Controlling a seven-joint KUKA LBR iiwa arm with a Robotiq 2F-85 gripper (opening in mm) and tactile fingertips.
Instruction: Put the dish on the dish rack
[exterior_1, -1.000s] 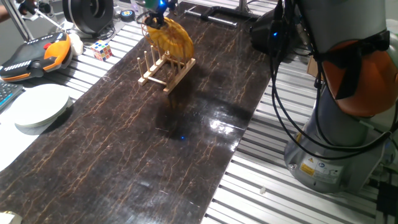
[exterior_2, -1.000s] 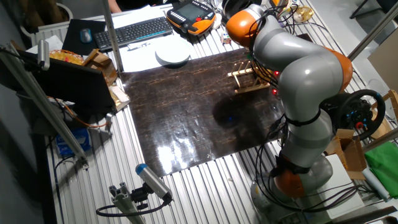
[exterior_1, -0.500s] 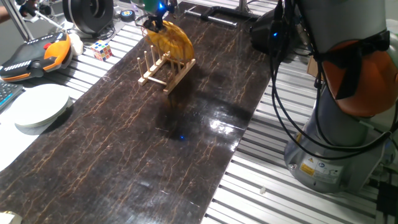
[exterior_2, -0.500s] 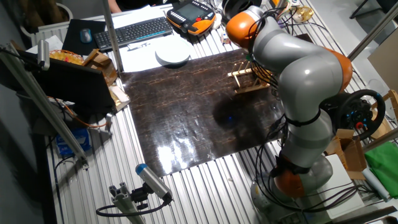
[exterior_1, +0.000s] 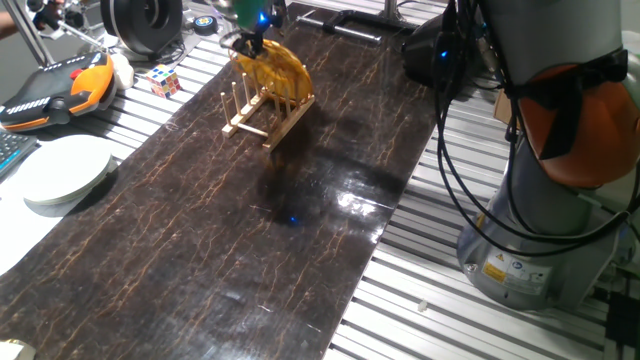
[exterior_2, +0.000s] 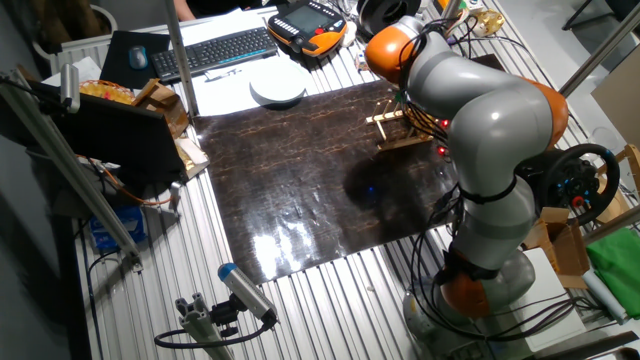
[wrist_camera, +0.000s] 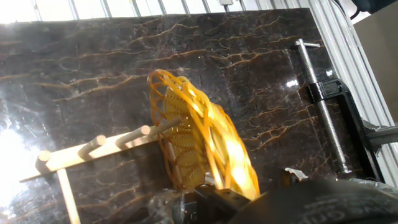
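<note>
The yellow-orange woven dish (exterior_1: 273, 67) stands on edge, leaning, between the pegs of the small wooden dish rack (exterior_1: 268, 110) at the far end of the dark marble mat. My gripper (exterior_1: 249, 36) is at the dish's top rim and is part open. In the hand view the dish (wrist_camera: 200, 144) fills the centre, its near rim reaching my blurred fingers (wrist_camera: 208, 196), with the rack pegs (wrist_camera: 93, 149) against its left face. In the other fixed view the arm hides the dish; only the rack (exterior_2: 398, 126) shows.
A white round plate (exterior_1: 62, 170) sits at the mat's left edge and also shows in the other fixed view (exterior_2: 277, 88). An orange-black pendant (exterior_1: 55, 88) and a puzzle cube (exterior_1: 165, 80) lie behind it. A metal clamp (wrist_camera: 323, 93) lies right of the rack. The robot base (exterior_1: 545, 200) stands to the right.
The gripper and dish have shifted slightly down and left, so the dish sits lower among the rack's pegs. Nothing else moved.
</note>
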